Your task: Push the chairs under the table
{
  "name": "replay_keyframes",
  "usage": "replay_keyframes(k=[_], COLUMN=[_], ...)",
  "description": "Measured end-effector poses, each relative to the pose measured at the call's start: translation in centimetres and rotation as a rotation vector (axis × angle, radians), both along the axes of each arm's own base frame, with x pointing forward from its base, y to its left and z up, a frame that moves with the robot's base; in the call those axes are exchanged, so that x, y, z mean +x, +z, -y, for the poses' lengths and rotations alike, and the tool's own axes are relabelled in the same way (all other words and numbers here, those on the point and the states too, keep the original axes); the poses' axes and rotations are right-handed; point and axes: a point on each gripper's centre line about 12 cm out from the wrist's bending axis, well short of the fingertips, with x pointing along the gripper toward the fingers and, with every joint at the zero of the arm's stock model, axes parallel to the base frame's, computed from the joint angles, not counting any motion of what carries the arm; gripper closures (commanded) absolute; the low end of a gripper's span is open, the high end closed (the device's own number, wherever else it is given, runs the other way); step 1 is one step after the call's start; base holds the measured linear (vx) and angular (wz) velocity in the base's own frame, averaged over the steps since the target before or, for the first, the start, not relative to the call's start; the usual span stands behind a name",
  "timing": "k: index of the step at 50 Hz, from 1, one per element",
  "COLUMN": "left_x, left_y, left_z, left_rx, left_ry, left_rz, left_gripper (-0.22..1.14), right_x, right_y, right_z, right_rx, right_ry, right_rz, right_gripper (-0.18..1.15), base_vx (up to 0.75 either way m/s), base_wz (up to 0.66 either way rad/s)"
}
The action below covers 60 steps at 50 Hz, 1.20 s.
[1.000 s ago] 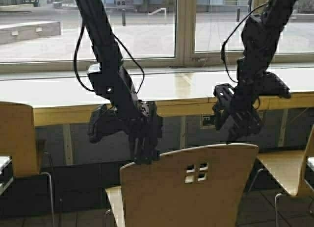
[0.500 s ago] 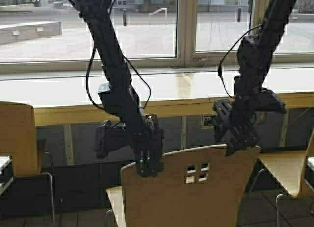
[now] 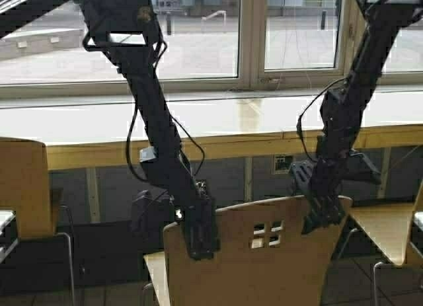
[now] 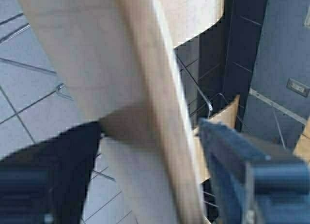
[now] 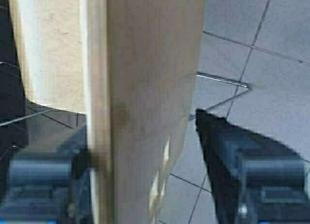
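Note:
A light tan plywood chair [image 3: 264, 253] with four small square holes stands nearest to me, its backrest facing me, short of the long cream-topped table [image 3: 225, 124] by the window. My left gripper [image 3: 199, 243] is open and straddles the left part of the backrest's top edge. My right gripper [image 3: 318, 219] is open and straddles the right part. In the left wrist view the backrest [image 4: 145, 88] runs between the fingers [image 4: 227, 156] of the left gripper [image 4: 150, 127]. In the right wrist view the backrest [image 5: 140, 64] sits between the fingers [image 5: 227, 156] of the right gripper [image 5: 140, 137].
Another tan chair [image 3: 23, 187] stands at the left edge and a third [image 3: 383, 230] at the right, both beside the table. Large windows rise behind the table. A dark panel and wooden supports [image 3: 91, 193] run under it. The floor is grey tile [image 5: 252, 50].
Both arms have come down: each gripper has dropped from above the backrest's top edge to straddle it. The chair has barely shifted.

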Motion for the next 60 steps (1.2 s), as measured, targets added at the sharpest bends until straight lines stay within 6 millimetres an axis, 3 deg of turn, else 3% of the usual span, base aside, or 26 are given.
replay_keyframes(k=[6, 13, 18, 25, 29, 44, 60], left_x=[0.2, 0.5, 0.8, 1.1, 1.3, 2.8, 2.1], left_y=[-0.3, -0.7, -0.6, -0.7, -0.7, -0.5, -0.1], left_z=[-0.1, -0.2, -0.1, -0.3, -0.7, -3.4, -6.0], left_rx=[0.001, 0.001, -0.005, -0.006, 0.001, 0.035, 0.086], left_ry=[0.0, 0.006, 0.008, 0.014, 0.015, 0.053, 0.062], left_rz=[-0.001, -0.002, -0.005, -0.006, -0.004, -0.004, -0.041], left_gripper=[0.04, 0.22, 0.46, 0.82, 0.93, 0.87, 0.87], right_x=[0.0, 0.5, 0.7, 0.9, 1.0, 1.9, 1.2], right_y=[-0.7, -0.5, -0.5, -0.6, -0.7, -0.6, -0.6], right_z=[0.2, 0.2, 0.2, -0.2, -0.3, -1.0, -3.1], right_rx=[0.005, 0.011, 0.021, 0.065, 0.087, 0.122, 0.135], right_ry=[0.003, 0.01, 0.021, 0.04, 0.048, 0.058, 0.099], right_rz=[-0.011, 0.001, -0.002, -0.02, -0.029, -0.02, -0.033], right_gripper=[0.28, 0.73, 0.97, 0.93, 0.93, 0.93, 0.93], base_vx=[0.02, 0.02, 0.02, 0.02, 0.03, 0.06, 0.14], base_wz=[0.02, 0.02, 0.04, 0.04, 0.01, 0.05, -0.02])
